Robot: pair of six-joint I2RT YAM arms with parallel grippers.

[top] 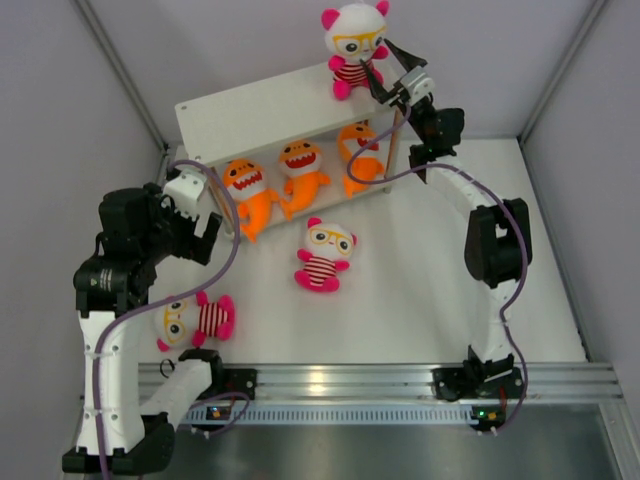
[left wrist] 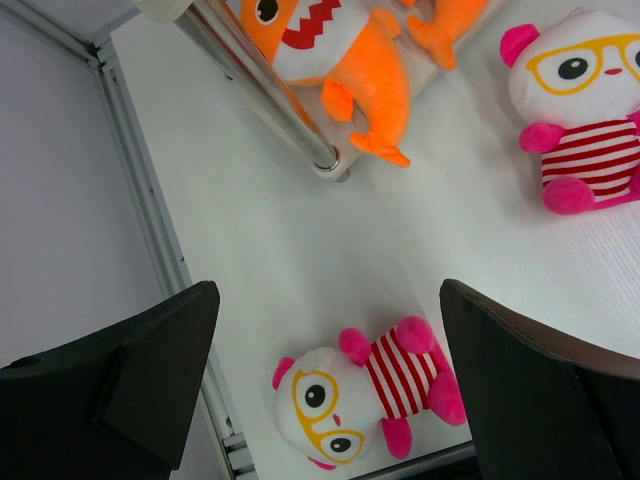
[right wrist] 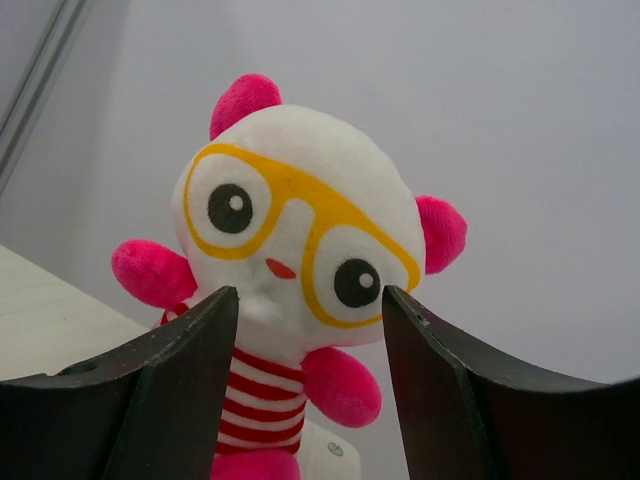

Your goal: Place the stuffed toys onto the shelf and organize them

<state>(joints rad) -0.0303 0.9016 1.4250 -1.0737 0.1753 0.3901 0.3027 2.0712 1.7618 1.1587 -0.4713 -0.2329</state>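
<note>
Right gripper (right wrist: 310, 295) spread, prob. clear of top doll (right wrist: 290, 220), seated upright at shelf (top: 250, 110) top's right end; left gripper (left wrist: 325, 300) agape over near-left-corner doll (left wrist: 340, 395).

Your top view: rightmost shark (top: 360, 140) partly behind cable (top: 347, 163); near doll (top: 200, 320) partly under left arm (top: 110, 335); wrist view: shelf doll (right wrist: 290, 230) legs behind right gripper (right wrist: 310, 295)

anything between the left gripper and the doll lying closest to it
Nothing visible does. The left gripper hangs open over the doll, with only bare table showing between them. The shelf post and the nearest shark sit well beyond it.
</note>
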